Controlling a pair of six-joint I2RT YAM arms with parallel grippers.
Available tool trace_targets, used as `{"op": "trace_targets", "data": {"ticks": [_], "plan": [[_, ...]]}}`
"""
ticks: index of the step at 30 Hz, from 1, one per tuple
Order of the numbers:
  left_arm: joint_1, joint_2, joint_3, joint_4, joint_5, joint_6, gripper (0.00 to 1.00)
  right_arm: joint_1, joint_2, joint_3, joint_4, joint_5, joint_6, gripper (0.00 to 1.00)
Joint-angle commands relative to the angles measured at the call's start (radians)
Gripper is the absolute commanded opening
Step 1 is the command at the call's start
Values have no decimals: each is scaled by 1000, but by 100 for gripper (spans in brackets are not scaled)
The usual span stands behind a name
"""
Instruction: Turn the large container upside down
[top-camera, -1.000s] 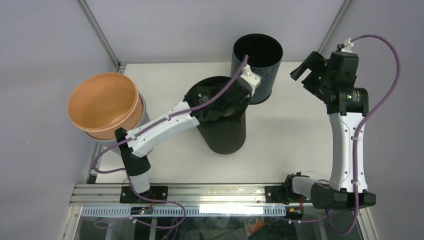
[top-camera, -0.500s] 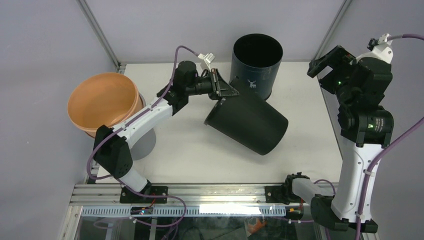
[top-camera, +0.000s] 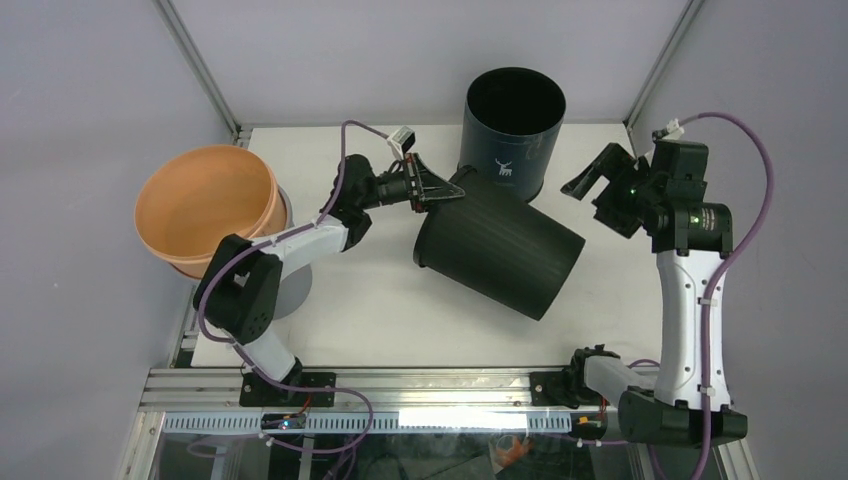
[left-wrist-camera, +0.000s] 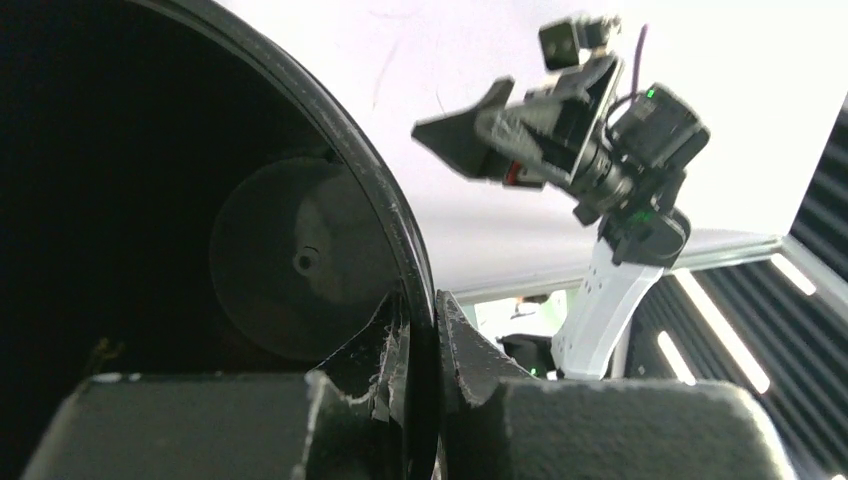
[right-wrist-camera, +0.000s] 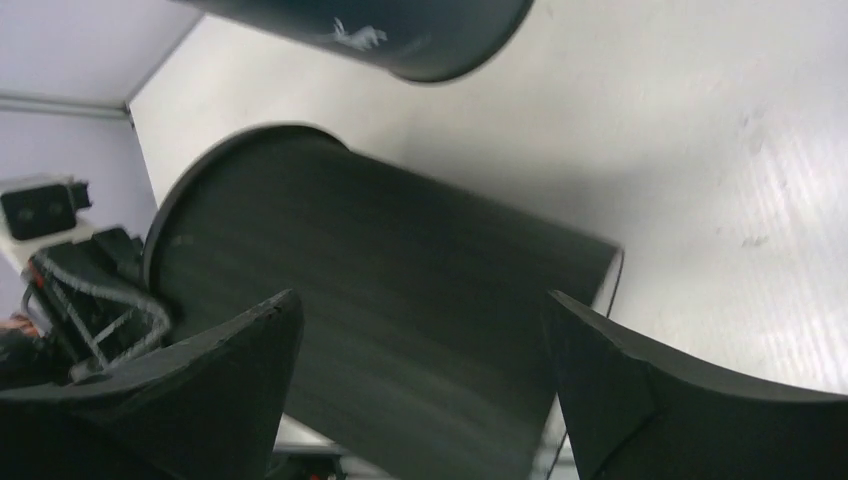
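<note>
Since the large container (top-camera: 498, 250) has gone from upright to tipped over on the table (top-camera: 360, 320), left pincer (top-camera: 440, 190) clenched on its rim, I'd say the flip's halfway; right pincer (top-camera: 592, 172), spread wide, has swung closer.

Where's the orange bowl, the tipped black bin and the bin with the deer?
orange bowl (top-camera: 205, 205), top view, its inside
tipped black bin (top-camera: 500, 250), top view, ribbed side
bin with the deer (top-camera: 527, 160), top view, front wall beside the deer

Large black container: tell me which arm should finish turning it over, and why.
Left. The left hand is shut on the rim of the tipped large container; the right hand hangs open, apart from it.
</note>
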Motion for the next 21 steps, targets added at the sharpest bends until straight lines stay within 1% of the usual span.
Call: {"op": "trace_targets", "data": {"ticks": [1, 8, 11, 16, 18, 21], "plan": [[50, 66, -68, 344, 8, -205, 0, -17, -95, -45, 6, -119, 58, 92], [90, 172, -132, 542, -9, -345, 0, -17, -128, -91, -1, -113, 84, 93], [109, 217, -154, 591, -7, -373, 0, -17, -146, -141, 26, -145, 93, 93], [150, 289, -197, 713, -8, -432, 0, -17, -155, -168, 41, -174, 72, 93], [162, 307, -206, 716, -2, -419, 0, -18, -153, -186, 58, -208, 72, 93], [174, 319, -211, 675, 19, -378, 0, -17, -149, -202, 79, -234, 73, 93]]}}
